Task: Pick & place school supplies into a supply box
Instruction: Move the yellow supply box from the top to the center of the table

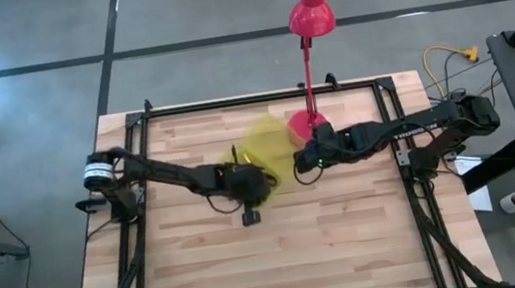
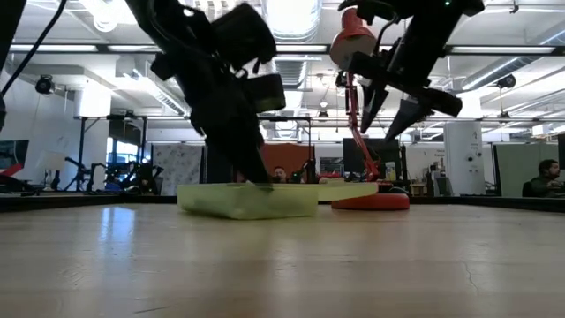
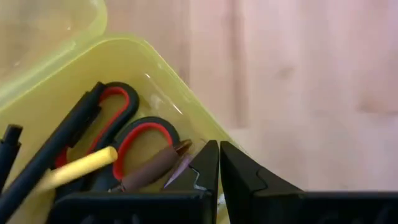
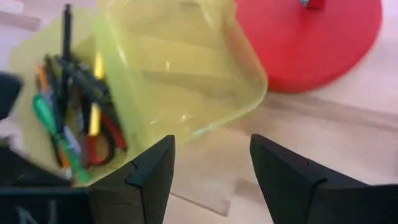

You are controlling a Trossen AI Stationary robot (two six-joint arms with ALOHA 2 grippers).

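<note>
The left gripper [image 3: 219, 171], pinched shut, pressed the translucent box's [image 3: 134, 53] rounded rim; the right gripper [image 4: 211, 165] gaped above the glossy lid [image 4: 180, 62].

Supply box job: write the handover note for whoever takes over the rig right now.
Left gripper: shut, holding nothing, fingertips at the supply box rim.
Right gripper: open, empty, above the box's raised lid, beside the red lamp base.
Supplies: scissors, yellow pencil, dark pens and green pen lie inside the box.
Done: no supplies show loose on the table.
Left: likely closing the lid, then pulling both arms back.
</note>
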